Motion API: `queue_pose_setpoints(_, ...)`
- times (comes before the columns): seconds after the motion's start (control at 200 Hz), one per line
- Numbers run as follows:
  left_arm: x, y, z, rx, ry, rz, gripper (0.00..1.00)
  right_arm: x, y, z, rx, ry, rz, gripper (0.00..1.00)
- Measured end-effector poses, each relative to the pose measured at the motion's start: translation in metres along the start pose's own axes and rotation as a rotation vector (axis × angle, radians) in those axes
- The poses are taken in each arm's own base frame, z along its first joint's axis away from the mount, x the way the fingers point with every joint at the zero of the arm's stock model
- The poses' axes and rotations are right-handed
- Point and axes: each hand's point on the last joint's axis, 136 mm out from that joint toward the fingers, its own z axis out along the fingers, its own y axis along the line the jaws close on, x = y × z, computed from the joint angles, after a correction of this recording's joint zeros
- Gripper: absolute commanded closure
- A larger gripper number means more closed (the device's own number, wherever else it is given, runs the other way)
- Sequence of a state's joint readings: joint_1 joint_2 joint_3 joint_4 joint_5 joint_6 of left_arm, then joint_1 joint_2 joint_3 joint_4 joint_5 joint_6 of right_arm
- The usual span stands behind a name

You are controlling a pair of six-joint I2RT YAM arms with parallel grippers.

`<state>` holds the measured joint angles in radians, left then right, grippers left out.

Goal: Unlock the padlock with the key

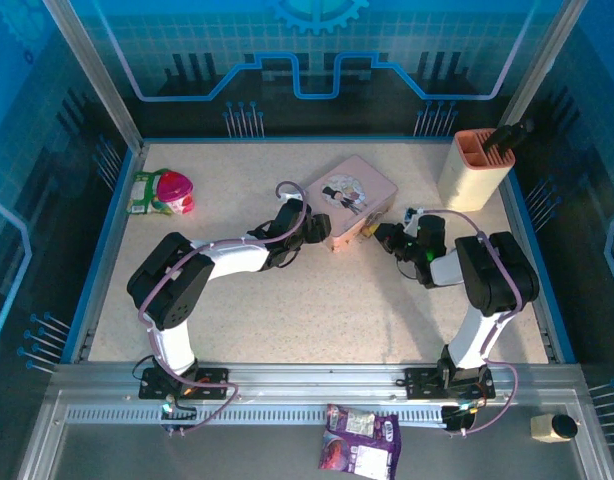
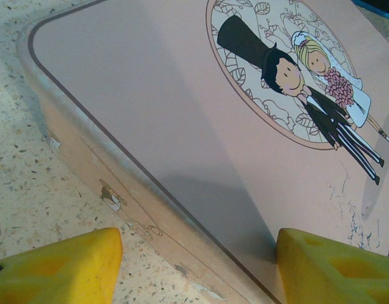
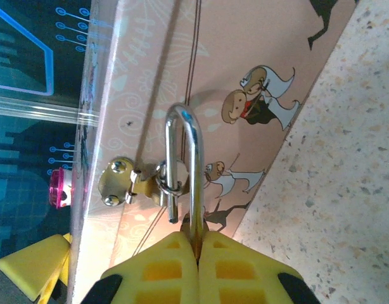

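Silvery padlock [image 3: 195, 164] shackle runs toward 12 o'clock from your right gripper [image 3: 196, 244], clamped on it; your left gripper [image 2: 197, 256] gapes at the tin [image 2: 150, 95], farther off.

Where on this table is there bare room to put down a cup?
Barest: the table front between the left arm and right arm, and the back patch between the pink toy and the tin. Crowded around the tin, where both arms meet. The holder fills the back right corner.
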<state>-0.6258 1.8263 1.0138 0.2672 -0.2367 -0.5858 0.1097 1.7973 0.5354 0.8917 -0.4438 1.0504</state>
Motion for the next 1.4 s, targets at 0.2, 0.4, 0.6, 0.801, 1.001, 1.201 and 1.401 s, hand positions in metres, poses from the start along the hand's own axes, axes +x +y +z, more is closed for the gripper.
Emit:
queue_pose_setpoints(0.2, 0.001, -0.002, 0.000, -0.001, -0.001, 0.004, 0.34, -0.012, 0.003, 0.000, -0.005, -0.017, 0.002, 1.00)
queue_pose_setpoints(0.4, 0.002, -0.002, -0.001, -0.012, -0.001, 0.010, 0.34, -0.012, 0.001, 0.000, -0.001, -0.014, 0.008, 1.00)
queue_pose_setpoints(0.6, 0.003, -0.005, -0.001, -0.010, 0.003, 0.013, 0.34, -0.015, 0.002, -0.005, 0.009, -0.015, 0.005, 1.00)
queue_pose_setpoints(0.801, 0.005, -0.007, -0.001, -0.006, 0.006, 0.017, 0.34, -0.016, 0.004, -0.009, 0.016, -0.015, 0.001, 1.00)
queue_pose_setpoints(1.001, 0.005, -0.010, -0.001, -0.007, 0.008, 0.021, 0.34, -0.017, 0.004, -0.007, 0.014, -0.012, 0.032, 1.00)
queue_pose_setpoints(1.201, 0.006, -0.010, -0.001, -0.012, 0.008, 0.023, 0.34, -0.016, -0.001, -0.004, 0.040, 0.011, 0.058, 1.00)
queue_pose_setpoints(1.401, 0.006, -0.010, -0.001, -0.014, 0.007, 0.024, 0.34, -0.016, -0.012, -0.011, 0.143, 0.015, -0.011, 1.00)
